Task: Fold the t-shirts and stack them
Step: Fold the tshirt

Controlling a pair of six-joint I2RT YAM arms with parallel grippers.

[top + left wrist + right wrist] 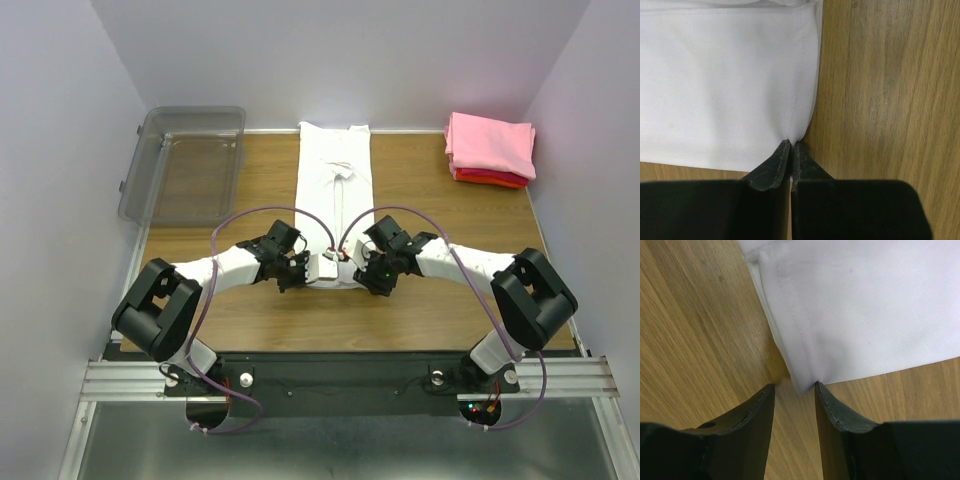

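The white t-shirt (335, 170) lies on the table as a long narrow strip, folded lengthwise, with its collar end far and its hem near. My left gripper (305, 270) is at the near left hem corner. In the left wrist view it (791, 143) is shut on that corner of the white cloth (715, 85). My right gripper (360, 270) is at the near right hem corner. In the right wrist view it (794, 386) is open, and the corner of the white shirt (865, 305) sits between its fingertips, touching the right finger. The folded pink t-shirt (490, 143) lies on the folded red t-shirt (487, 178) at the far right.
A clear grey plastic bin (185, 165) stands at the far left, partly over the table edge. The wooden table (450, 300) shows bare wood on both sides of the white strip. Walls close in the left, right and back.
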